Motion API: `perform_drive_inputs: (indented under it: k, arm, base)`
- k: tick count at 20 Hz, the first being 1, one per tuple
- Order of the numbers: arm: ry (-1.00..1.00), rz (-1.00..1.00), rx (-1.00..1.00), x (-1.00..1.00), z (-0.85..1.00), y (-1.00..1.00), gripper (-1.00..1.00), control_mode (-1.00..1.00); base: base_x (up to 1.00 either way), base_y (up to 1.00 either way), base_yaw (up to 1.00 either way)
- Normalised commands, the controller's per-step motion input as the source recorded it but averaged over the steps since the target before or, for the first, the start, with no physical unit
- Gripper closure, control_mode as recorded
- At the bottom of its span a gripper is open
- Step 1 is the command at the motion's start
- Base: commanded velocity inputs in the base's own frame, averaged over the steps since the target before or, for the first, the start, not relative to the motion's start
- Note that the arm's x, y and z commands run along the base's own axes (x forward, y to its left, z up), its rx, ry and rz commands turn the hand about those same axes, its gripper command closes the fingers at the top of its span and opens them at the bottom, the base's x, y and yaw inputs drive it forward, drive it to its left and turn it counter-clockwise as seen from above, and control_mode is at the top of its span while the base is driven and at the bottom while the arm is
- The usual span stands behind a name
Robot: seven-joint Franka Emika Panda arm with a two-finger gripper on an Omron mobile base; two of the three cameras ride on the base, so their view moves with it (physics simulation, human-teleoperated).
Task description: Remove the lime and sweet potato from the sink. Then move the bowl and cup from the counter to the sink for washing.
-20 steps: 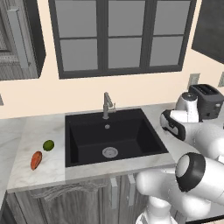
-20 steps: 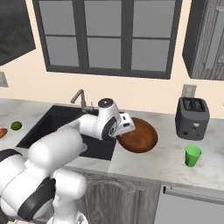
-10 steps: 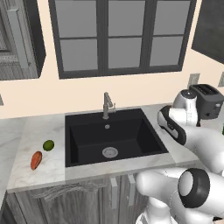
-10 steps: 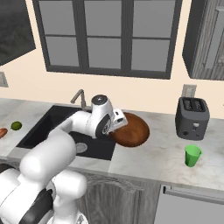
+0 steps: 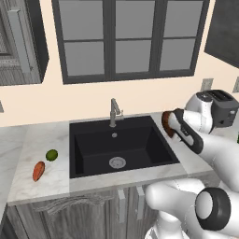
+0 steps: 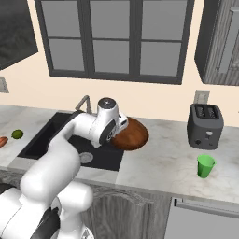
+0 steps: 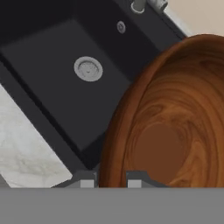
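One bowl (image 6: 132,135), brown and wooden, is sitting in the tool (image 7: 110,180), whose two fingertips are straddling the bowl's rim, one on the outside and one on the inside, closed on it. In the right base view the bowl is hanging at the right edge of the single black sink (image 5: 122,148), partly over the basin and partly over the tabletop (image 6: 163,161). In the hand view the bowl is tilting across the frame, with the sink's one round silver drain (image 7: 88,68) showing beyond its rim. One faucet (image 5: 113,112) is standing at the back of the sink.

One lime (image 5: 52,155) and one sweet potato (image 5: 38,171) are lying on the tabletop left of the sink, near each other but apart, the lime farther back. One green cup (image 6: 205,166) is standing upright on the tabletop, well to the right of the bowl, in front of one dark toaster (image 6: 205,126).
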Motion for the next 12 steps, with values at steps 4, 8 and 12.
perform_drive_inputs:
  k: [4,8,12]
  arm:
    - [0.00,0.36,-0.01,-0.11,0.12,0.21,1.00,-1.00]
    - [0.01,0.33,-0.04,-0.05,0.05,0.15,1.00,-1.00]
    - [0.01,0.30,-0.09,0.00,0.01,0.12,1.00,-1.00]
  base:
    - [0.00,0.00,0.00]
    - [0.00,0.00,0.00]
    - [0.00,0.00,0.00]
